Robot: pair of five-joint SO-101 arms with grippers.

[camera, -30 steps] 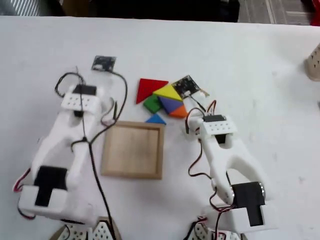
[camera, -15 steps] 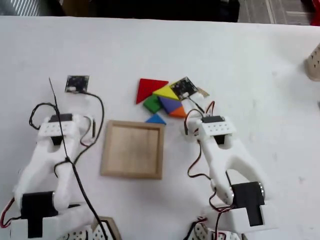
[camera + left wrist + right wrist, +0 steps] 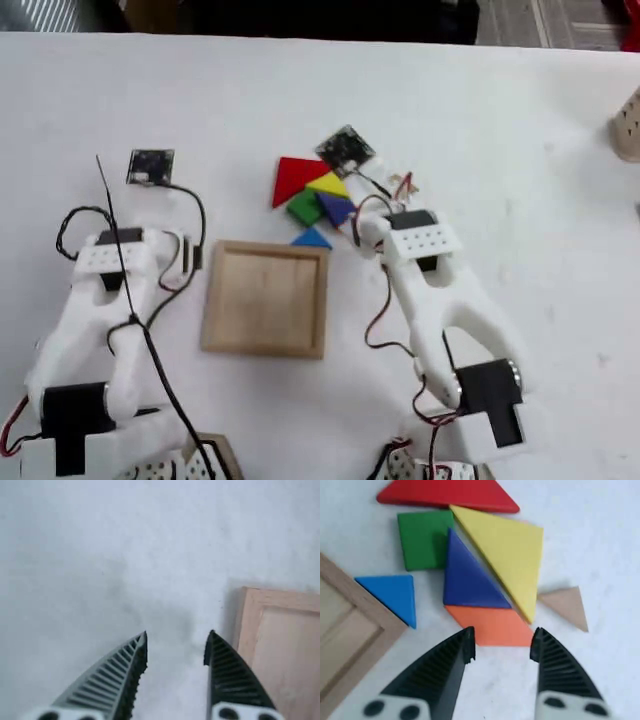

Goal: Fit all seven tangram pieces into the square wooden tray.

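Observation:
The square wooden tray (image 3: 265, 298) lies between the two arms with nothing in it. Beyond its far edge are the red triangle (image 3: 298, 177), yellow triangle (image 3: 333, 184), green square (image 3: 304, 207), dark blue triangle (image 3: 337, 208) and small light blue triangle (image 3: 312, 238). My right gripper (image 3: 502, 642) is open, its fingertips just short of the orange piece (image 3: 492, 625). A small tan triangle (image 3: 565, 605) lies beside the yellow triangle (image 3: 507, 550). My left gripper (image 3: 175, 647) is open over bare table beside the tray's rim (image 3: 245, 625).
The right arm (image 3: 420, 245) leans over the near right side of the piece cluster. The left arm (image 3: 115, 260) stands left of the tray, trailing black cables. A perforated wooden object (image 3: 628, 125) is at the right edge. White table stretches beyond the pieces.
The right arm has swung left and forward over the pieces and now covers the orange one in the high view. The left arm drew back to the left a second ago, then held still.

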